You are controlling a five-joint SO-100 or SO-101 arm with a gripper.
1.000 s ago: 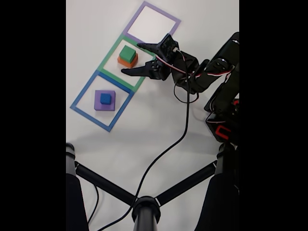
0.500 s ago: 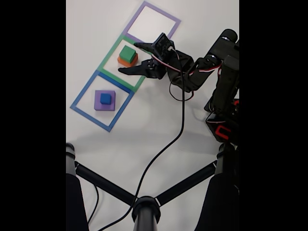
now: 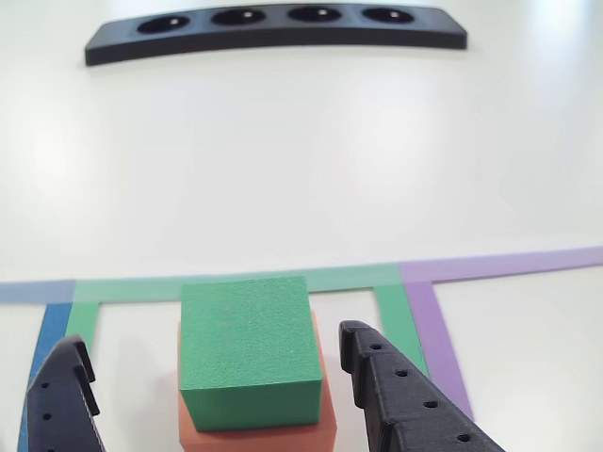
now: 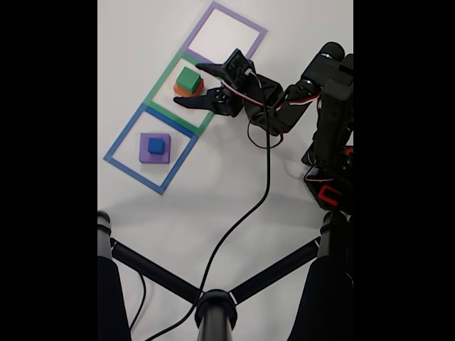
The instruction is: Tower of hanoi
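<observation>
From the fixed view above I see the whole layout on the white table [image 4: 213, 185]: three tape squares in a diagonal row, the blue tape square [image 4: 122, 137] lowest and leftmost, the green tape square [image 4: 161, 80] in the middle, the purple tape square [image 4: 259, 31] at the top. Inside the blue one lies the purple block [image 4: 146, 153] with the small blue cube [image 4: 156, 145] on top of it. Inside the green one sits the green block [image 4: 188, 78] stacked on the salmon-orange block [image 4: 182, 91]. My arm [image 4: 284, 106] reaches in from the right, a black cable [image 4: 242, 220] trailing down from it. The close view along my fingers gives what the fixed view cannot: the green block [image 3: 247, 344] sits squarely on the salmon-orange block [image 3: 259, 435], whose edge peeks out beneath and to the right, and a black strip with round holes [image 3: 273, 26] lies far off on the table. My gripper [image 4: 187, 84] is spread wide, holding nothing. In the close view my fingers [image 3: 396, 395] stand on either side of the stack, each with a clear gap of table between it and the blocks, touching neither.
</observation>
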